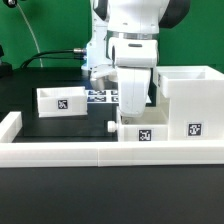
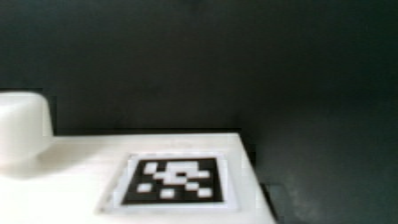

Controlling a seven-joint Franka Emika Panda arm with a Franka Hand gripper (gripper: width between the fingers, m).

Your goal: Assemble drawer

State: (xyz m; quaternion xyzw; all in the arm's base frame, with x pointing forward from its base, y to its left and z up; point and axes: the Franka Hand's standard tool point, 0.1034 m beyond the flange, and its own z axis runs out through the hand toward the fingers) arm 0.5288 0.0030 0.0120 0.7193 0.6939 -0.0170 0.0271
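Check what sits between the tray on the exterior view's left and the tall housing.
Exterior view: the gripper, down at the second tray, stands between the left tray and the housing; the marker board shows behind.

blurred and soft all over. shows a flat white drawer part (image 2: 80, 165) with one corner in sight, bearing a black-and-white square tag (image 2: 175, 181) close to that corner. tag set in a pale border, pattern smeared, not legible. beside the tag and apart from it, a rounded white lump (image 2: 18, 130) standing over the same white face, cut off by the picture's edge, too blurred to name. beyond the part's straight edges, only a dark matte surface (image 2: 125, 60), plain, with a faint straight line (image 2: 251, 100) running away from the corner.
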